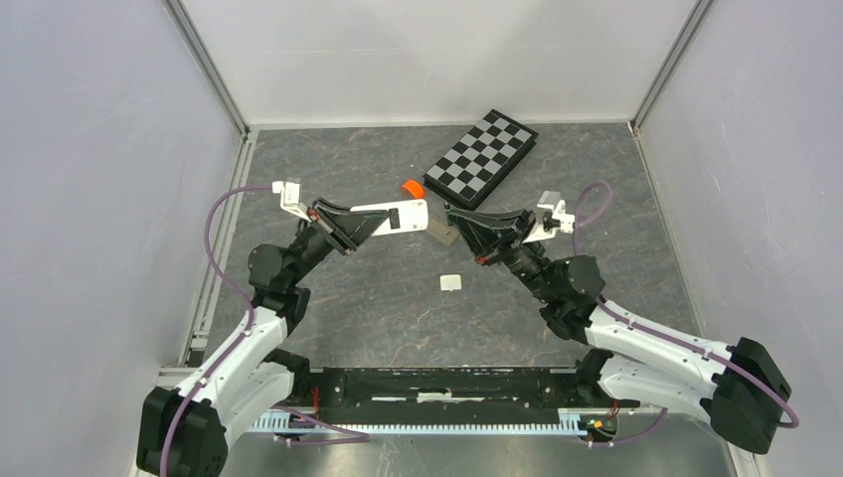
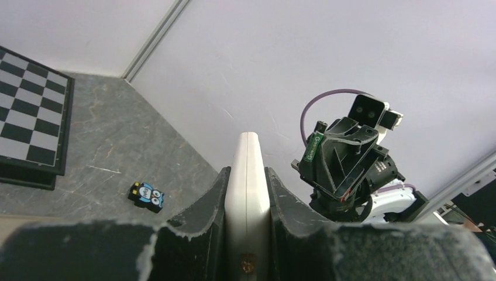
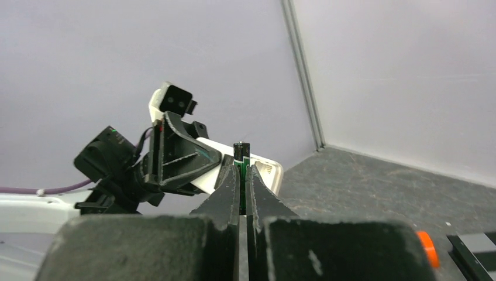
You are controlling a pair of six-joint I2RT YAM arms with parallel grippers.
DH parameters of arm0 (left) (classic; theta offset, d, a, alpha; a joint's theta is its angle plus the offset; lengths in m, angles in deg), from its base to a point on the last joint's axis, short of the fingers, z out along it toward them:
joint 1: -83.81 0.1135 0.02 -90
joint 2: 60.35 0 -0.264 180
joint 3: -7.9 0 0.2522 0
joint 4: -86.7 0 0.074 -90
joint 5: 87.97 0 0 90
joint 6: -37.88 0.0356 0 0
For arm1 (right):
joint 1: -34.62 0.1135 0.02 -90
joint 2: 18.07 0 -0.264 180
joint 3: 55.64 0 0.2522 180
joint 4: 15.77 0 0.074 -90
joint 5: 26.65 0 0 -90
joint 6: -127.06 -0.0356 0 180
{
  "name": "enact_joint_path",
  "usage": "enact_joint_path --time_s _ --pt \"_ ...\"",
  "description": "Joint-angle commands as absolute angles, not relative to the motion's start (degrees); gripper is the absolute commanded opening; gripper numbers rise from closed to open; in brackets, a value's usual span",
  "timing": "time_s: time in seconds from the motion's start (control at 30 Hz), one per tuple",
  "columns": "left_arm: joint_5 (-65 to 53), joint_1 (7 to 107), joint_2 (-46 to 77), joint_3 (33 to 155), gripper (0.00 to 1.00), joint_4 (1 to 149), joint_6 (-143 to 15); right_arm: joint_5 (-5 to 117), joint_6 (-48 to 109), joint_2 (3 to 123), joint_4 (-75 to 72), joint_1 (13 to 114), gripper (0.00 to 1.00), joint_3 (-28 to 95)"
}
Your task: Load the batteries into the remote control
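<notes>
Left wrist, left fingers (image 2: pixel 202 213) clamp flat white remote (image 2: pixel 247 187), right fingers (image 3: pixel 226 196) pinch cylindrical battery (image 3: pixel 241 153)

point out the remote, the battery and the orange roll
remote (image 2: pixel 247 175): left wrist view, narrow white edge
battery (image 3: pixel 241 153): right wrist view, exposed upper end
orange roll (image 1: pixel 410 187): top external view, its middle

You have a chessboard (image 1: pixel 482 157) lying askew at the far side of the grey table (image 1: pixel 338 298), with a small orange roll (image 1: pixel 410 186) just off its near-left corner. A small pale square (image 1: pixel 450 283) lies alone mid-table. In the left wrist view you can see a blue-and-black owl gadget (image 2: pixel 147 196) near the board's edge.
</notes>
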State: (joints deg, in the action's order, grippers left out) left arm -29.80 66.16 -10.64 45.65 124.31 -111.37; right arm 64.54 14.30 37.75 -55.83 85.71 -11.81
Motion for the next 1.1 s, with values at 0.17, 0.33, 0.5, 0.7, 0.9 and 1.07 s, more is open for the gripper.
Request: enact_joint_path --time_s 0.17,0.33,0.5,0.7,0.9,1.07 --pt "-31.0 65.7 -11.4 46.3 0.02 129.2 -114.5 52.6 17.7 37.5 -69.2 85.5 0.00 -12.7" --pt "-31.4 65.6 -11.4 46.6 0.02 128.6 -114.7 51.5 20.6 37.5 -66.6 85.5 0.00 -10.9" --pt "-30.9 65.4 -11.5 46.7 0.02 128.7 -115.4 56.7 19.0 39.0 -60.6 85.5 0.00 -7.6" --pt "-18.8 65.2 -12.2 48.0 0.02 115.6 -120.0 73.4 13.1 45.8 -41.0 85.7 0.00 0.9" --pt "11.4 65.4 -15.0 57.5 0.02 73.8 -98.4 74.4 15.4 51.3 -25.1 85.6 0.10 1.7" --pt "19.0 66.4 -12.9 59.9 0.02 68.3 -94.8 70.9 14.0 54.5 -26.0 85.6 0.29 -1.9"
